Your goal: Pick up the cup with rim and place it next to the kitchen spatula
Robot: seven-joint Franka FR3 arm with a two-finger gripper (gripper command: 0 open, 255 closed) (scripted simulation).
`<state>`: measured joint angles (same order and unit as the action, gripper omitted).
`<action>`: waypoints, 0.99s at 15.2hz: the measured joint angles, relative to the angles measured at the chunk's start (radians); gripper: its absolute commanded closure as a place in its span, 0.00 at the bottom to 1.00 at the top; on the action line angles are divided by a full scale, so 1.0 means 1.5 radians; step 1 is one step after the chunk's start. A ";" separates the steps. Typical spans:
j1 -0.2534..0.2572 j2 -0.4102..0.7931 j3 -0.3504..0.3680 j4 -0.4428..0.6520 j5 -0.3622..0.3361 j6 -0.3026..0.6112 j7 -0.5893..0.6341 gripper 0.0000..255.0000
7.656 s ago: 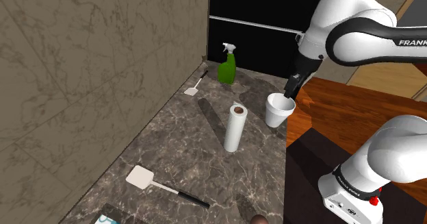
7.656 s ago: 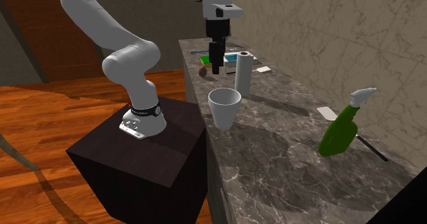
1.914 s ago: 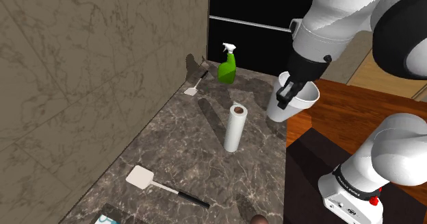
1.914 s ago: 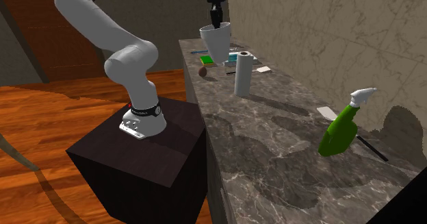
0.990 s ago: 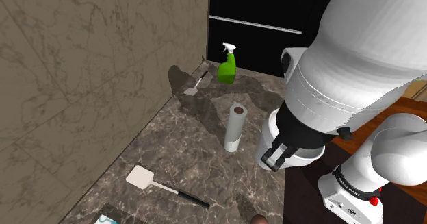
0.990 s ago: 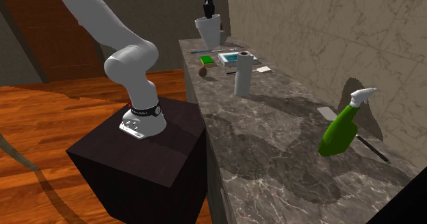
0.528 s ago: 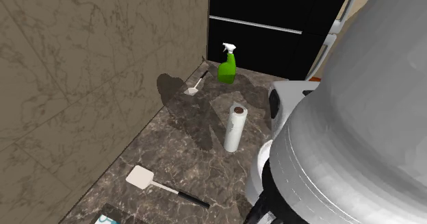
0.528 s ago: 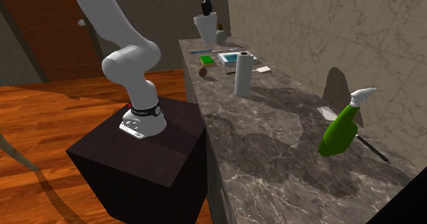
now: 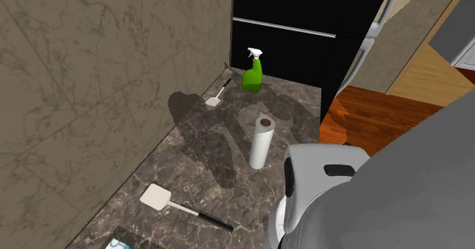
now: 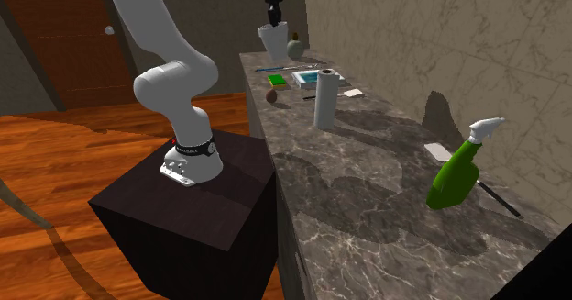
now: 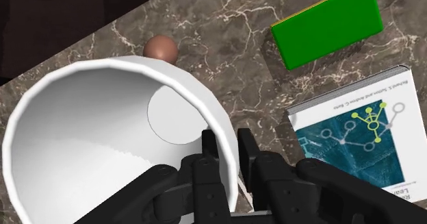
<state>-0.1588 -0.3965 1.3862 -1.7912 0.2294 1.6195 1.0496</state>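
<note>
Cup (image 11: 102,140), white with a thick rim, was clasped by the black gripper (image 11: 227,146), one finger inside the wall and one outside, shut on the wall just under the rim. In the second exterior view the cup hung from the gripper over the far end of the marbled countertop (image 10: 367,188); whether its base touched the surface could not be told. In the wrist view a brown ball (image 11: 161,48) lay just past the cup's rim, a green block (image 11: 325,24) lay near it, and a book (image 11: 363,140) with a teal cover lay beside the fingers. Long spatula (image 9: 164,199), white blade and black handle, lay flat on the countertop at the shoulder view's lower left, near the book's corner. Paper roll (image 9: 259,141) stood upright mid-counter. Green spray bottle (image 9: 253,72) with a white trigger stood at the end next to the black area. Short spatula (image 9: 215,99) lay at the foot of the stone wall (image 9: 91,87), near the bottle. White arm (image 10: 170,64) rose from the dark stand (image 10: 197,225) on a wooden floor (image 10: 64,161).
</note>
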 measured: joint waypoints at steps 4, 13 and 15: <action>0.000 -0.004 0.009 -0.035 0.006 0.035 -0.001 1.00; -0.015 -0.009 0.045 -0.104 0.019 0.111 0.000 1.00; -0.016 -0.011 0.051 -0.119 0.022 0.127 0.000 1.00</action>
<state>-0.1834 -0.4130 1.4630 -1.9693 0.2631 1.8105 1.0493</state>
